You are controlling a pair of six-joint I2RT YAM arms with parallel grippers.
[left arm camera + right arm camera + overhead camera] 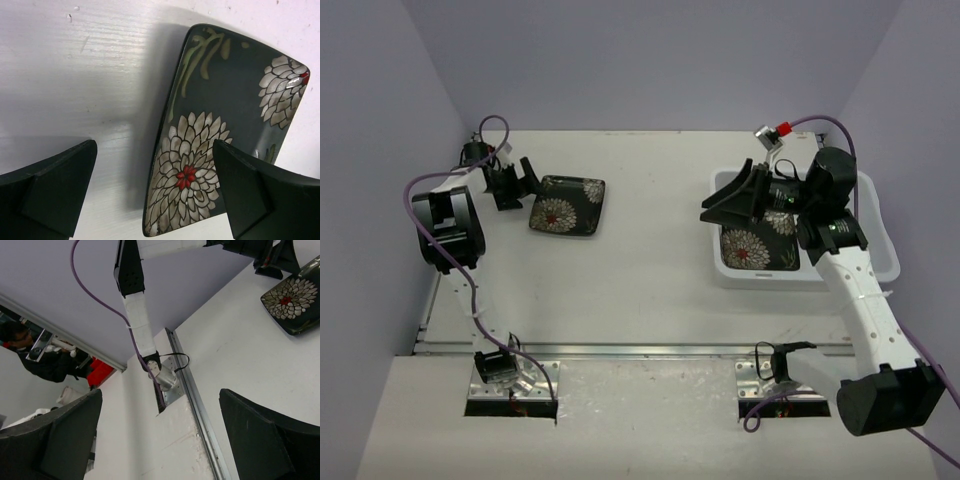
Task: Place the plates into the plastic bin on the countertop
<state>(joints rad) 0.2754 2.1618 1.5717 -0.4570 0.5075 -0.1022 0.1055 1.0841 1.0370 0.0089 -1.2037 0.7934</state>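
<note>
The counter is off-white and matt, and up close it shows fine streaks and a few small pits. Along its 6 o'clock edge runs a rail of bare, dully shining metal. At 10 o'clock the square black plate has a glossy glaze with bright highlights on its petals. The second black plate, at 3 o'clock, gleams likewise inside the plastic bin, which is smooth, milky and translucent. The left pincer has matt black fingers that look like moulded plastic.
</note>
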